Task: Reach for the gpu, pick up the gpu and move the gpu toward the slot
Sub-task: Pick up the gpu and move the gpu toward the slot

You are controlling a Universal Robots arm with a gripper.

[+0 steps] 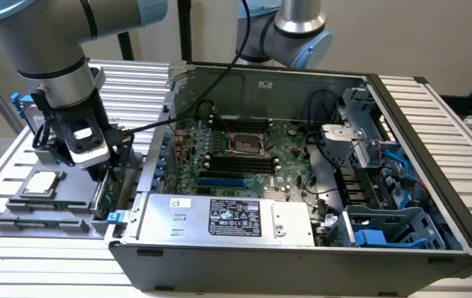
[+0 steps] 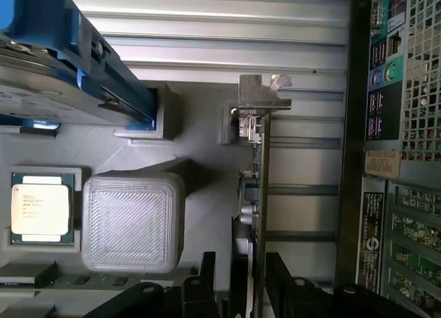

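Observation:
The gpu (image 2: 260,194) is a thin green card standing on edge in a grey holder (image 1: 45,214), outside the computer case on the exterior view's left. Its silver end bracket (image 2: 264,92) is at the end away from the gripper. In the exterior view the green edge of the gpu (image 1: 103,197) shows just below my gripper (image 1: 102,177). My gripper (image 2: 242,266) is open, with one black finger (image 2: 207,277) on each side of the card. The blue slot (image 1: 219,184) lies on the motherboard inside the case.
A square silver processor chip (image 2: 41,206) and a grey block (image 2: 134,221) sit on the holder beside the card. A hard drive with blue rails (image 2: 62,63) lies further along. The open case wall (image 2: 393,160) runs close alongside the gpu. A second arm (image 1: 289,31) stands behind the case.

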